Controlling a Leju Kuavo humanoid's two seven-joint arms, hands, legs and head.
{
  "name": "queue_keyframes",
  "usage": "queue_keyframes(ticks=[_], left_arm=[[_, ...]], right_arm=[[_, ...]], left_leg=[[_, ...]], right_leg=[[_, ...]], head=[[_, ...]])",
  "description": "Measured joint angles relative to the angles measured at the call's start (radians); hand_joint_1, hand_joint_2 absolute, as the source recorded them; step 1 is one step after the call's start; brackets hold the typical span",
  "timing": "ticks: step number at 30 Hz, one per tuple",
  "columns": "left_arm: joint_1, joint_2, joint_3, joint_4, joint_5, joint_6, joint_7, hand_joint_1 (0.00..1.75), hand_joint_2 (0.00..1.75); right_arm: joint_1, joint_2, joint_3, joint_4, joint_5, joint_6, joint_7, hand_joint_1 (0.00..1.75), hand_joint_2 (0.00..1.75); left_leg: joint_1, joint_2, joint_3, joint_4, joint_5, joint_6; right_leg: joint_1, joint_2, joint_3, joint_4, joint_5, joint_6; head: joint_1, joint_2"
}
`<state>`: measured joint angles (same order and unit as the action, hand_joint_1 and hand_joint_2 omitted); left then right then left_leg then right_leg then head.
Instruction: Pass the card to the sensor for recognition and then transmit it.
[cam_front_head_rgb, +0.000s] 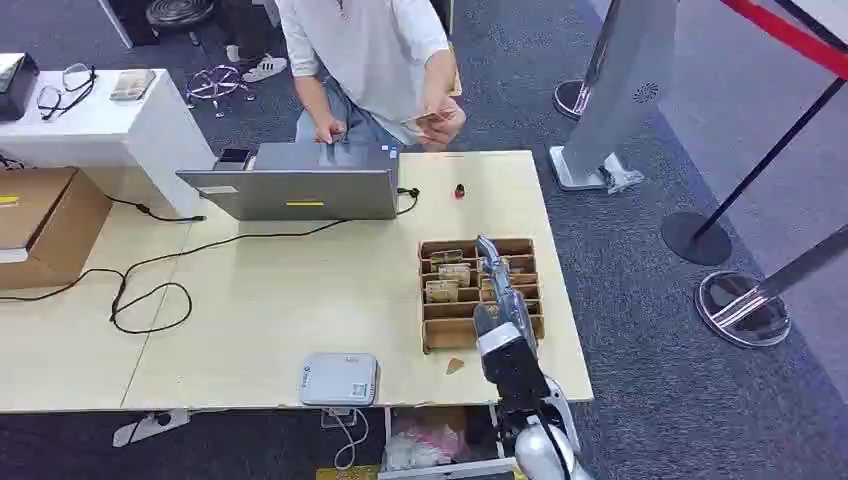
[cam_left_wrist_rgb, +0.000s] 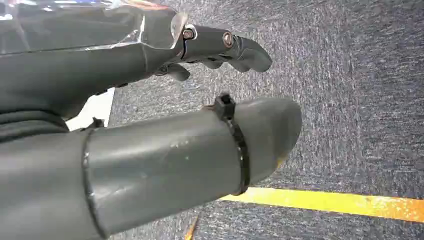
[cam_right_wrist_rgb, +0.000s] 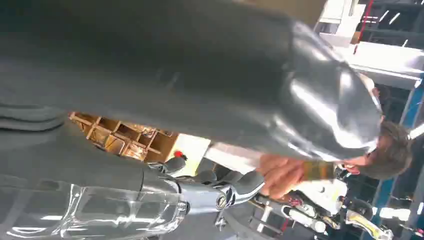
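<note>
A person across the table holds a tan card (cam_front_head_rgb: 428, 119) up in one hand; the same card (cam_right_wrist_rgb: 315, 170) shows in the right wrist view. My right hand (cam_front_head_rgb: 497, 275) reaches out over the cardboard card box (cam_front_head_rgb: 434, 340), fingers (cam_right_wrist_rgb: 220, 192) stretched out, holding nothing. Several tan cards (cam_front_head_rgb: 446, 280) stand in the box's compartments. The white sensor box (cam_front_head_rgb: 340, 379) sits at the table's near edge, left of my arm. My left hand (cam_left_wrist_rgb: 150, 150) hangs over grey carpet with thumb and fingers apart and nothing in it.
An open grey laptop (cam_front_head_rgb: 300, 185) stands at the table's far side, black cables (cam_front_head_rgb: 150, 290) trailing left. A small red item (cam_front_head_rgb: 459, 190) lies by it. A tan scrap (cam_front_head_rgb: 455, 366) lies before the box. Stanchion bases (cam_front_head_rgb: 742, 308) stand on the right.
</note>
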<state>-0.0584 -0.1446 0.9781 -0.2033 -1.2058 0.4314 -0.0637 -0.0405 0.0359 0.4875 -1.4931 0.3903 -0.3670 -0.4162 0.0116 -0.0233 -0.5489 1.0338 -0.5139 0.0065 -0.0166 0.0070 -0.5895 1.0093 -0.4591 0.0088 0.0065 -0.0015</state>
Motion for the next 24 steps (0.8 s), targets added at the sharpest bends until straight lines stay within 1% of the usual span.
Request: queue_keyframes(ticks=[8,12,14,17,19,22,24], left_arm=[[0.002,-0.011,-0.004,0.0,-0.004,0.004,0.0,0.0,0.0],[0.002,-0.016,-0.004,0.0,-0.007,0.003,-0.006,0.0,0.0],[0.004,-0.021,-0.005,0.0,-0.015,0.006,-0.006,0.0,0.0],[0.011,-0.027,-0.013,0.0,-0.035,0.007,0.002,0.0,0.0],[0.016,-0.029,-0.015,0.0,-0.042,0.007,0.007,0.0,0.0],[0.02,-0.029,-0.024,0.0,-0.044,0.006,0.02,0.0,0.0],[0.02,-0.028,-0.026,0.0,-0.041,-0.008,0.034,0.0,0.0]], right_arm=[[-0.007,-0.001,-0.009,-0.001,0.037,-0.01,-0.002,0.0,0.0],[-0.041,-0.006,-0.012,-0.002,0.131,-0.022,-0.016,0.0,0.0],[-0.073,-0.01,-0.021,-0.001,0.241,-0.055,0.0,0.0,0.0],[-0.137,-0.016,-0.043,0.014,0.507,-0.16,0.043,0.0,0.0],[-0.183,-0.021,-0.056,0.044,0.621,-0.219,0.072,0.0,0.0],[-0.265,-0.035,-0.071,0.128,0.732,-0.293,0.11,0.0,0.0],[-0.314,-0.04,-0.072,0.193,0.774,-0.314,0.124,0.0,0.0]], left_leg=[[0.0,0.0,0.0,0.0,0.0,0.0],[0.0,0.0,0.0,0.0,0.0,0.0],[0.0,0.0,0.0,0.0,0.0,0.0],[0.0,0.001,0.0,0.0,0.0,0.0],[0.0,0.001,0.001,0.0,0.0,0.0],[0.0,0.0,0.001,0.0,0.0,0.0],[0.0,0.001,0.001,0.0,0.0,0.0]], right_leg=[[0.0,0.0,0.0,0.0,0.0,0.0],[0.0,0.0,0.0,0.0,0.0,0.0],[0.0,0.0,0.0,0.0,0.0,0.0],[0.0,0.001,0.0,0.0,0.001,0.0],[0.0,0.001,0.0,0.0,0.001,0.0],[0.0,0.001,0.0,0.0,0.001,0.0],[0.0,0.001,0.0,0.0,0.001,0.0]], head=[[0.0,0.0],[0.0,0.0],[0.0,0.0],[0.0,0.0],[0.0,0.0],[0.0,0.0],[0.0,0.0]])
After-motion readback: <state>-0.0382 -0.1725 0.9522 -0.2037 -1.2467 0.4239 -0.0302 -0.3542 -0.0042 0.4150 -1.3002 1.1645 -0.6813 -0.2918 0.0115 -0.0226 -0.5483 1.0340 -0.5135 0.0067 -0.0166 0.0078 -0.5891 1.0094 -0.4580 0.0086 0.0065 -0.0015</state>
